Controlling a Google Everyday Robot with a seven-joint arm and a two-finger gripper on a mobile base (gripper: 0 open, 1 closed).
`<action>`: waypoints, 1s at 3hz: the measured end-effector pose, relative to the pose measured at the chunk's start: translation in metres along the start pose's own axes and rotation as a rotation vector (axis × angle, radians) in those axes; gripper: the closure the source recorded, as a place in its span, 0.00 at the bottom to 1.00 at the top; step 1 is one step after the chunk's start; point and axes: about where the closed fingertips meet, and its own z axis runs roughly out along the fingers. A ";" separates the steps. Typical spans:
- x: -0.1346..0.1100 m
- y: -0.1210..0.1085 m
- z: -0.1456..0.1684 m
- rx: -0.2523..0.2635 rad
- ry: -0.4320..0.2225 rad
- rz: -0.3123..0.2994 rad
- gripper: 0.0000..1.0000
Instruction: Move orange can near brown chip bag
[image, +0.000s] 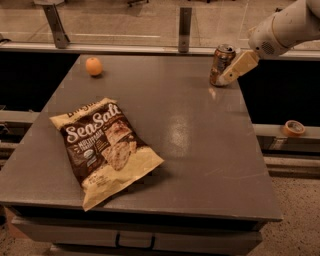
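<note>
The orange can stands upright at the far right corner of the grey table; its silver top shows. The brown chip bag lies flat on the front left part of the table, with its "Sea Salt" lettering facing up. My gripper comes in from the upper right on a white arm and is right beside the can, on its right side, at about the height of its top. I cannot tell whether it touches the can. The can and the bag are far apart.
A small round orange fruit sits at the far left of the table. A tape roll lies on a ledge off the right edge. A rail with metal posts runs behind the table.
</note>
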 end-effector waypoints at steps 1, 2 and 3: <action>0.005 -0.037 0.015 0.072 -0.047 0.106 0.00; 0.022 -0.057 0.039 0.036 -0.143 0.264 0.00; 0.026 -0.057 0.054 -0.027 -0.212 0.346 0.00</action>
